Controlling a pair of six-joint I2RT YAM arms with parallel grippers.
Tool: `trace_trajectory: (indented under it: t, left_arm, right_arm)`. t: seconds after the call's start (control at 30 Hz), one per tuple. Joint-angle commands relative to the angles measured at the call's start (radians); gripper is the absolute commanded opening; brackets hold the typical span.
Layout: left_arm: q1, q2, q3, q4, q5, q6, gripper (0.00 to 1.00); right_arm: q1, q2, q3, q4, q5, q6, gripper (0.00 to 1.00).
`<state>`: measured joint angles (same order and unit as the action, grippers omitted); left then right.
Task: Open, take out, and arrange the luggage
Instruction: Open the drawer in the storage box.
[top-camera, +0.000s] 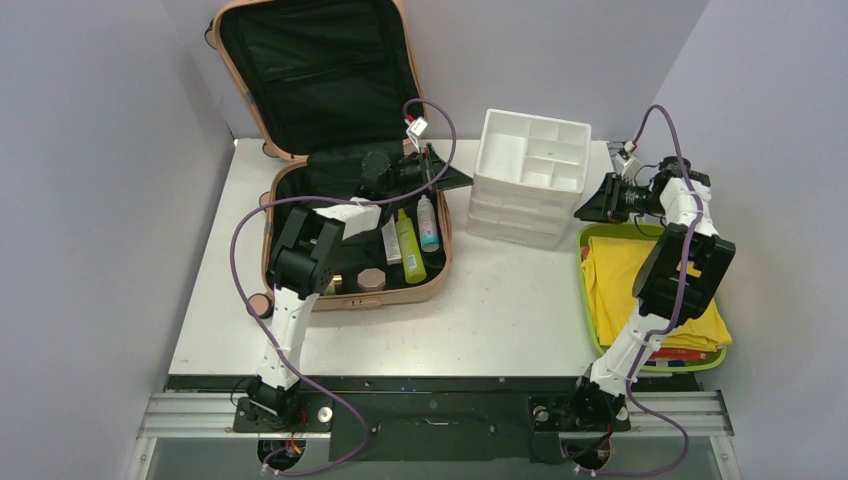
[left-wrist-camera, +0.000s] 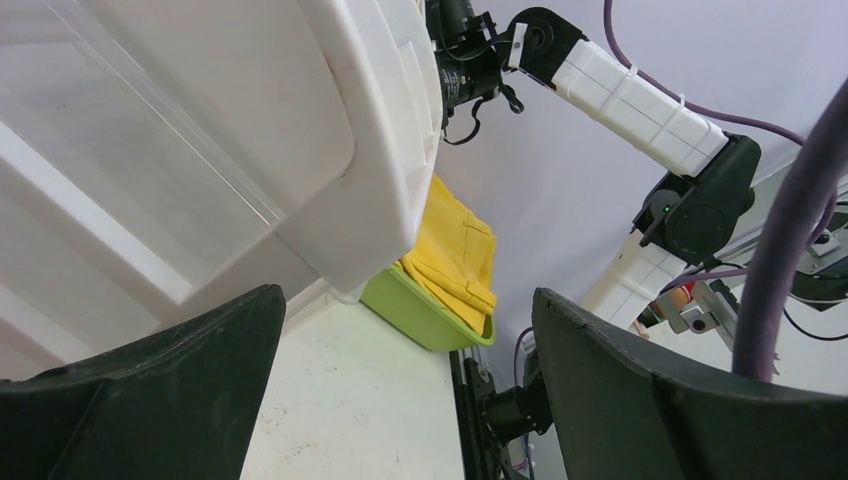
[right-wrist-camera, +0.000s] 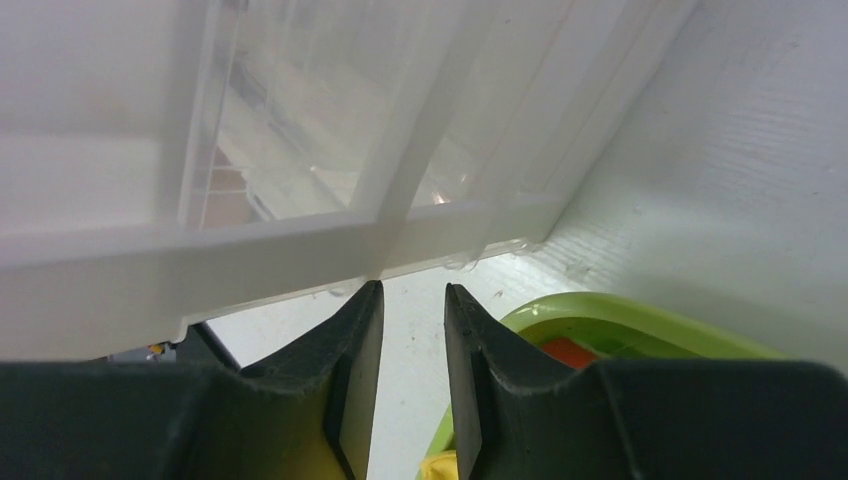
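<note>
White table (top-camera: 500, 310), luggage (top-camera: 315, 80) overhead only, organizer (left-wrist-camera: 200, 120) at wrists

The luggage (top-camera: 320, 70) had a salmon-pink shell and black lining. The drawer organizer (top-camera: 530, 165) and table (top-camera: 500, 310) were white, the tray (left-wrist-camera: 420, 318) lime green, the cloth (left-wrist-camera: 455, 250) in it yellow, the cables (left-wrist-camera: 790, 220) purple, the arms (top-camera: 300, 255) black and white.

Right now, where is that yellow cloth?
In the overhead view the yellow cloth lies in the lime-green tray, far right on the table, beside the white drawer organizer.
</note>
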<state>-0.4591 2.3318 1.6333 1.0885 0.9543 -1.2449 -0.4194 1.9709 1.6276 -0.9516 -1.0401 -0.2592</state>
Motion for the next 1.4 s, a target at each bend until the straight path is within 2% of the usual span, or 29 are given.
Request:
trace_trajectory:
  t: [0.0, 0.1, 0.13, 0.23, 0.27, 0.33, 0.67, 0.73, 0.93, 1.07, 1.23, 1.37]
  left_arm:
    - [-0.003, -0.063, 0.011, 0.048, 0.023, 0.001, 0.92]
    - [-0.005, -0.059, 0.01, 0.066, 0.023, -0.018, 0.92]
    - [-0.006, -0.061, 0.003, 0.07, 0.024, -0.021, 0.92]
    - [-0.006, -0.072, -0.018, 0.081, 0.024, -0.021, 0.92]
    - [-0.006, -0.077, -0.028, 0.082, 0.027, -0.021, 0.92]
    - [-0.007, -0.084, -0.046, 0.09, 0.028, -0.021, 0.91]
    - [-0.011, -0.076, -0.061, 0.143, 0.034, -0.053, 0.91]
    - [-0.014, -0.071, -0.06, 0.158, 0.037, -0.064, 0.91]
    - [-0.018, -0.077, -0.073, 0.189, 0.051, -0.084, 0.91]
    - [-0.018, -0.097, -0.103, 0.202, 0.054, -0.086, 0.91]
    - [-0.018, -0.118, -0.136, 0.212, 0.061, -0.082, 0.9]
    - [-0.006, -0.139, -0.146, 0.223, 0.063, -0.077, 0.9]
  right_arm:
    - [-0.002, -0.082, 0.0, -0.083, -0.095, -0.101, 0.25]
    - [0.001, -0.102, -0.022, -0.001, -0.107, -0.04, 0.24]
    - [0.001, -0.117, -0.043, 0.039, -0.098, 0.026, 0.24]
    - [0.0, -0.161, -0.116, 0.295, -0.059, 0.199, 0.23]
    - [-0.001, -0.181, -0.151, 0.34, -0.051, 0.28, 0.23]
    - [0.001, -0.192, -0.168, 0.402, -0.057, 0.332, 0.22]
    - [0.015, -0.184, -0.148, 0.282, -0.08, 0.241, 0.22]
    - [0.025, -0.171, -0.122, 0.203, -0.085, 0.173, 0.22]
    - [0.039, -0.116, -0.02, -0.174, -0.116, -0.127, 0.22]
    - [0.035, -0.099, 0.015, -0.319, -0.118, -0.275, 0.2]
    - [0.027, -0.106, 0.011, -0.328, -0.098, -0.296, 0.19]
    - [0.024, -0.122, -0.012, -0.23, -0.088, -0.203, 0.19]
